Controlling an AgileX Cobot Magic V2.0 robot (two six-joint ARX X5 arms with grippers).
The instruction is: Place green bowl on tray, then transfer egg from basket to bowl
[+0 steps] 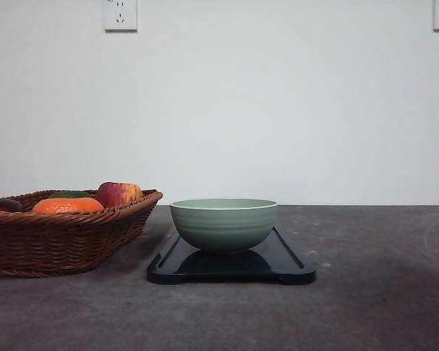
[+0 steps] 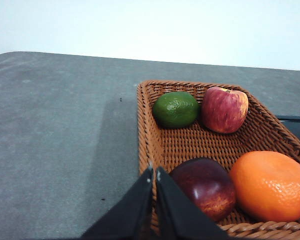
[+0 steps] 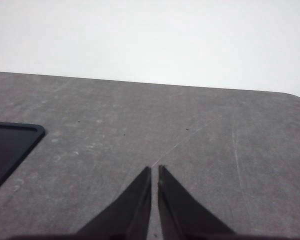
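One green bowl [image 1: 224, 224] is sitting upright on the one black tray [image 1: 289, 263], near the middle of it, on the grey surface [image 1: 380, 292]. Just to the left of the tray, one wicker basket [image 1: 58, 241] is resting on the same surface, its near corner close to the tray's edge.

Through my left wrist camera I am counting four fruits in the basket: one green lime [image 2: 175, 109] and one red apple [image 2: 224, 109] touching each other at the far end, one dark red plum-like fruit [image 2: 205, 187] and one orange [image 2: 271, 186] side by side at the near end. I am not making out an egg among them.

My left claw [image 2: 154, 172] is hanging over the basket's near rim with its two fingers pressed together, holding nothing. My right claw [image 3: 154, 170] is hovering above bare surface, fingers likewise nearly touching and empty, with one corner of the tray off to the side.
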